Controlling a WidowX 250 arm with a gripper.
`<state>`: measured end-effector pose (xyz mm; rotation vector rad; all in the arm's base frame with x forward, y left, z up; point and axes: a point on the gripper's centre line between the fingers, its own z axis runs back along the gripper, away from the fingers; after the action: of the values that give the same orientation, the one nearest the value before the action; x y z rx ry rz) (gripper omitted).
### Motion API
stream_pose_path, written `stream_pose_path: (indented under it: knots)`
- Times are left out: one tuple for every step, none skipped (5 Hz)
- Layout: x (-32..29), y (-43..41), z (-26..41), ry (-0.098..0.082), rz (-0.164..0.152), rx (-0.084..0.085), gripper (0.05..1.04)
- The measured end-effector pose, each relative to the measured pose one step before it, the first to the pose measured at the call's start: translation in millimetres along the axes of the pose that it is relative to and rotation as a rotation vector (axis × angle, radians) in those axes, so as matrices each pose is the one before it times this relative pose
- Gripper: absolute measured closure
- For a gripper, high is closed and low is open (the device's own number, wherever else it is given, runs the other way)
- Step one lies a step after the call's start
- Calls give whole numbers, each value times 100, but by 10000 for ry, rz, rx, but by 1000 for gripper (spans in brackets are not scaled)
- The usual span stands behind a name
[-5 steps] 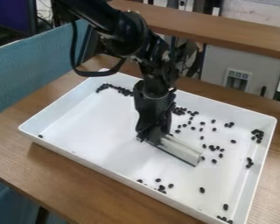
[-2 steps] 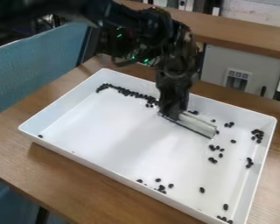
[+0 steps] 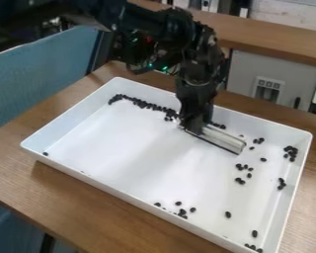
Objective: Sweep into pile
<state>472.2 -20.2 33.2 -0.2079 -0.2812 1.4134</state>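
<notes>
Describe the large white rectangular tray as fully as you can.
The large white rectangular tray has low walls and rounded corners, and looks plastic. It lies flat on the brown wood-grained table. Small black bean-like pieces rest inside, many near its walls. A pale straight blade is low inside, contact unclear.

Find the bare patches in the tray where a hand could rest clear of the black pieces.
The white tray is bare across its middle, between the dark row along the far wall, the lone piece at the left corner, the near cluster and the blade. Far wall and right side are crowded.
</notes>
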Motion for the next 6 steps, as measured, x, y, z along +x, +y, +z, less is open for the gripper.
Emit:
stream_pose_path:
  knots:
    - [-117,1162,3049,171,57,-333,717]
    - [534,1981,2488,191,1,308,717]
    - [24,2669,1337,314,260,449,717]
    - [-697,4505,-575,-185,137,520,717]
    - [-2027,2610,-812,-280,-313,14,717]
    - [-1056,673,-461,-4,-62,74,716]
